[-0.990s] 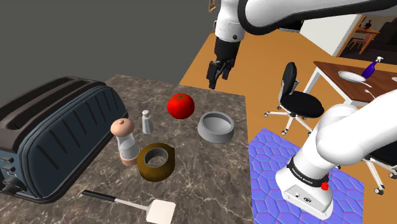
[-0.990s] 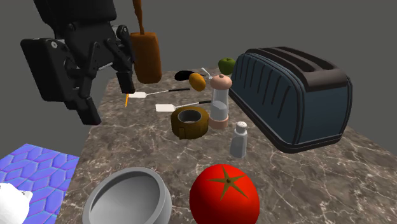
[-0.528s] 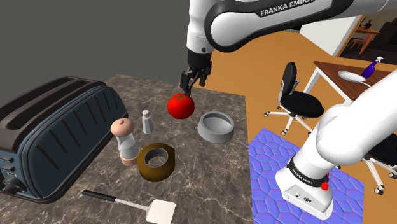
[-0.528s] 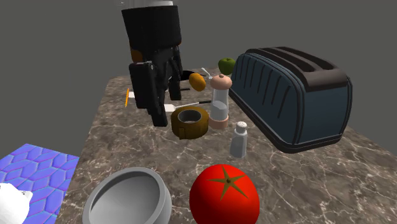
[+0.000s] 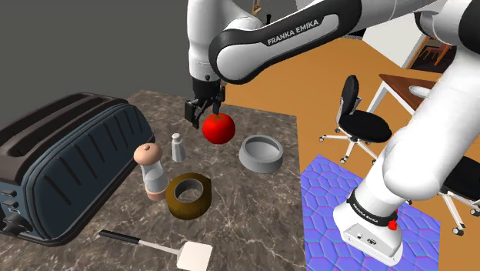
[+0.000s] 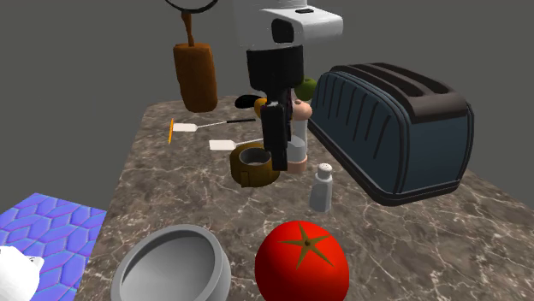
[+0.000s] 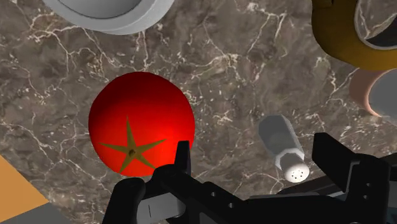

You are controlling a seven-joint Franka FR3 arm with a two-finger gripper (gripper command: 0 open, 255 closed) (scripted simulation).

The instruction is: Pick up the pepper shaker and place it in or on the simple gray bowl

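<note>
The gripper (image 5: 199,115) hangs above the marbled counter (image 5: 254,202) with its jaws spread and nothing between them touching either finger. In the wrist view the two black fingers (image 7: 183,156) stand well apart, and the pepper shaker (image 7: 284,147) shows in the gap below them, nearer one finger than the other, its perforated cap turned toward the camera. The shaker is small and plain grey, and it stands upright (image 5: 178,147) on the counter's inner part, somewhat toward the far edge that borders the orange floor. A red tomato (image 5: 218,128) sits near that far edge, just beside the shaker on the side toward the stand, and the gripper hovers close over the gap between them. The grey bowl (image 5: 261,153) rests near the counter edge that faces the stand, past the tomato and apart from the shaker. On the shaker's other side, further from the far edge, stands a taller grinder (image 5: 152,171) with a pale rounded top, and just beside it lies a brown ring (image 5: 189,195). A large dark blue toaster (image 5: 65,165) takes up the edge of the counter opposite the stand. A white spatula (image 5: 158,246) with a black handle lies near the near edge. In the second exterior view the gripper (image 6: 275,158) hangs in front of the grinder and the ring (image 6: 255,164), with the shaker (image 6: 322,186) standing free between the toaster (image 6: 394,128) and the tomato (image 6: 301,261), and the bowl (image 6: 171,269) beside the tomato.
</note>
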